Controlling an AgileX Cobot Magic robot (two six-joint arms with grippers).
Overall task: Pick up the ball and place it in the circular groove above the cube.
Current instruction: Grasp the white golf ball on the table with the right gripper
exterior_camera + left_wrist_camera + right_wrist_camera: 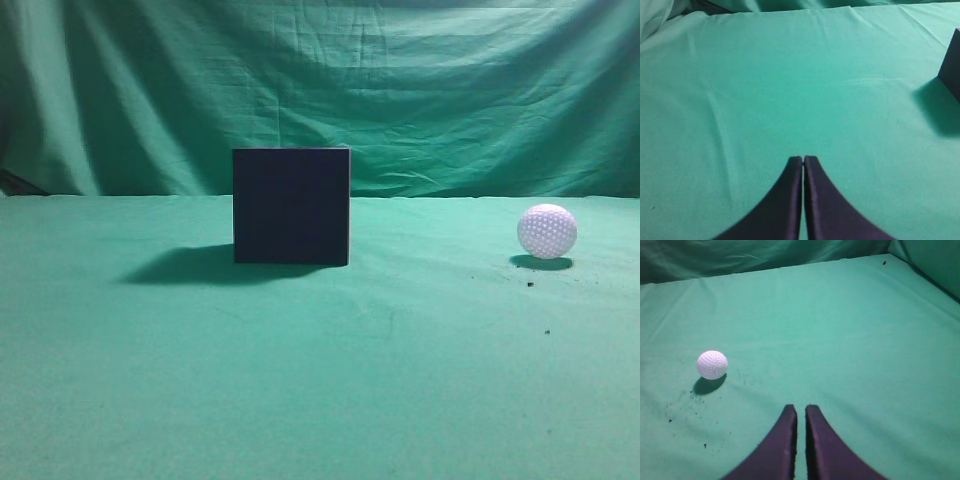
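The dark cube [291, 206] stands on the green cloth left of centre in the exterior view; its top groove is hidden at this low angle. One corner of it shows at the right edge of the left wrist view [952, 67]. The white dimpled ball [547, 231] rests on the cloth at the right, apart from the cube. In the right wrist view the ball [712, 364] lies ahead and to the left of my right gripper [800, 407], which is shut and empty. My left gripper [803, 159] is shut and empty over bare cloth. Neither gripper shows in the exterior view.
A green cloth [320, 380] covers the table and a green drape [400, 80] hangs behind it. Small dark specks [690, 405] dot the cloth near the ball. The cloth rises at the right in the right wrist view [935, 260].
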